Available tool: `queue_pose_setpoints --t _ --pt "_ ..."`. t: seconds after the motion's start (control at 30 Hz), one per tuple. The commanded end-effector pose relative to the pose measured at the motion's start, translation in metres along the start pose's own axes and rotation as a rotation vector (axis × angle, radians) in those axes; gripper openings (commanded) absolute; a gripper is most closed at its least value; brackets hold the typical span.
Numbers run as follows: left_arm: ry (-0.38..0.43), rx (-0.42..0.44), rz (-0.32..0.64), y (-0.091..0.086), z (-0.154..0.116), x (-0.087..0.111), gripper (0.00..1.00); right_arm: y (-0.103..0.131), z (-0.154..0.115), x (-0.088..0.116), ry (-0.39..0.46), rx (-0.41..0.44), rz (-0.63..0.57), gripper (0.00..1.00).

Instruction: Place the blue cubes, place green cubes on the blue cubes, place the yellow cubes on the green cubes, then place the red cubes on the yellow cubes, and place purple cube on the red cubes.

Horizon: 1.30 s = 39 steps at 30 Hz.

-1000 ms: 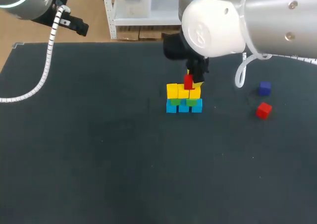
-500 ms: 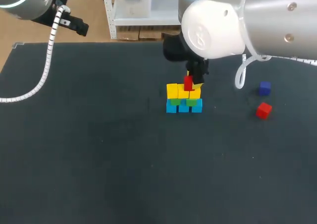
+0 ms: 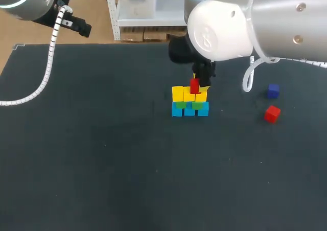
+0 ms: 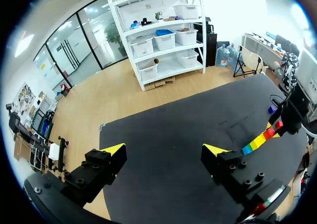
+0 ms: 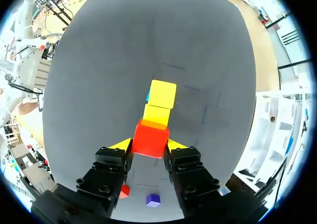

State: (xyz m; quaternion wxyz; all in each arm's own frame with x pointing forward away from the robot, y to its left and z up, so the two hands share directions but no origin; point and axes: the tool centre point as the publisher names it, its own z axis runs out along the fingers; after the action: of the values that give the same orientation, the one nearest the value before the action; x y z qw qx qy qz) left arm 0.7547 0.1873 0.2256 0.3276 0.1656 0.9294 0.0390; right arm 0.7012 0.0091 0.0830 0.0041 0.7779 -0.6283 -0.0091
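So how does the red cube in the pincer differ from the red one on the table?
The gripped red cube is clamped from two sides by the right pincer; the loose red cube has nothing touching it. The gripped one is high up, at the yellow cubes; the loose one lies on the bare table, near the purple cube. Both are the same red and look alike in size.

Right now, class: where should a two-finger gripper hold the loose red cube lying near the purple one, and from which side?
From straight above, closing on two opposite side faces of the loose red cube. It sits flat on the table, apart from the purple cube, so both fingers should fit. It looks turned, so the wrist probably needs rotating to match.
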Motion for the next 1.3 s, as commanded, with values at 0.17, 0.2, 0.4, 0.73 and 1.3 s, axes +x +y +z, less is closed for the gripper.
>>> queue_pose_setpoints --t 0.17,0.2,0.4,0.73,1.3 --pt "0.000 0.002 0.002 0.001 -0.001 0.000 1.00 0.000 -0.001 0.000 -0.007 0.005 -0.007 0.36" --pt "0.000 0.002 0.002 0.001 -0.001 0.000 1.00 0.000 -0.001 0.000 -0.008 0.006 -0.008 0.38" --pt "0.000 0.002 0.002 0.001 -0.001 0.000 1.00 0.000 -0.001 -0.001 -0.004 0.005 -0.016 0.40" --pt "0.000 0.002 0.002 0.001 -0.001 0.000 1.00 -0.003 -0.003 -0.004 -0.002 0.005 -0.029 0.36" --pt "0.000 0.002 0.002 0.001 -0.001 0.000 1.00 -0.011 -0.003 -0.025 -0.019 0.018 -0.084 0.35"
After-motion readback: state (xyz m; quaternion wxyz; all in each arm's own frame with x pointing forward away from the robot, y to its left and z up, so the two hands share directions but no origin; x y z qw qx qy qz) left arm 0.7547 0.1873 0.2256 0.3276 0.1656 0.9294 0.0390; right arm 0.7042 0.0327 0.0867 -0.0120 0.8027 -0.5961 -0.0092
